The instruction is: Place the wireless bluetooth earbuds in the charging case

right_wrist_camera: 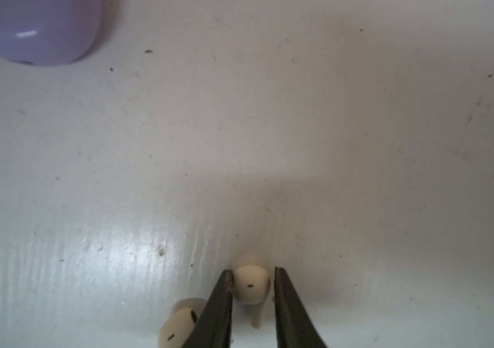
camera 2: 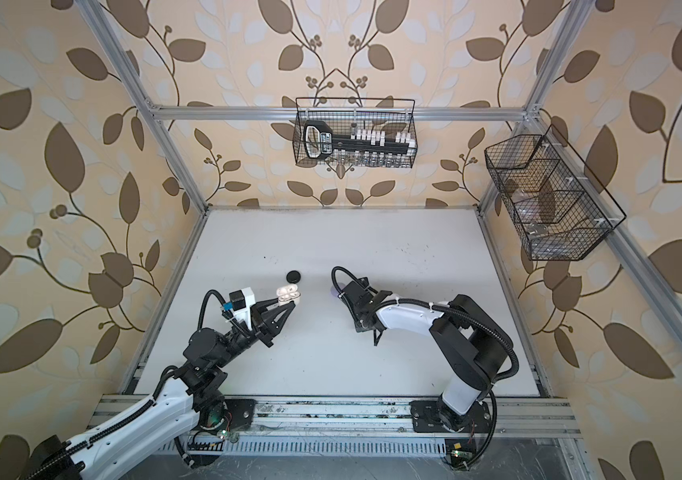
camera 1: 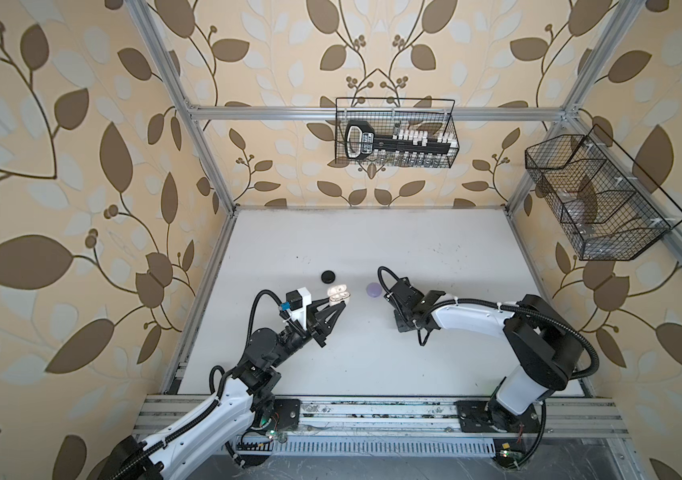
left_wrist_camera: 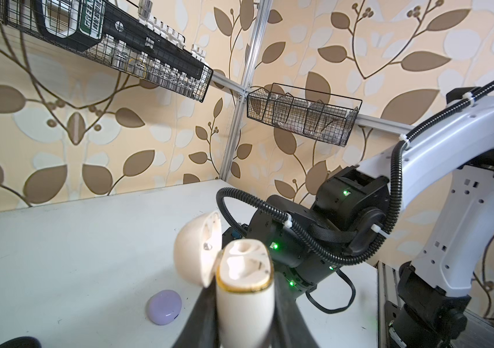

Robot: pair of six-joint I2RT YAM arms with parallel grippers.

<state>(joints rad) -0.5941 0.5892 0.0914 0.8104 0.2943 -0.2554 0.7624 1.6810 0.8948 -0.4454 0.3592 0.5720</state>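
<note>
Your left pincer [camera 1: 337,304] is clamped on the body of the cream case [left_wrist_camera: 244,301] and holds it up off the surface [camera 1: 372,241]. Its lid [left_wrist_camera: 197,250] is swung open to one side. The left wrist view looks straight into it, and both sockets are bare. Your right pincer [right_wrist_camera: 252,269] points down at the surface with its jaws only narrowly apart around one cream earbud [right_wrist_camera: 251,284]. One finger touches the bud and a sliver of gap shows at the other, so it is not clamped. The bud lies on the surface with its stem toward the camera. A second cream earbud [right_wrist_camera: 179,327] lies just beside it, outside the jaws and against the back of one finger. The lavender case [camera 1: 373,289] sits closed on the surface between the two arms, and the black case [camera 1: 330,276] sits closed just behind the cream one. You cannot see what either holds. On the back wall, a wire basket [camera 1: 395,160] carries a long black tool [camera 1: 393,143] with white pieces on it, above a row of small clear bottles [camera 1: 409,160]. The divided basket [camera 1: 597,199] on the side rail holds something clear that you cannot make out.
</note>
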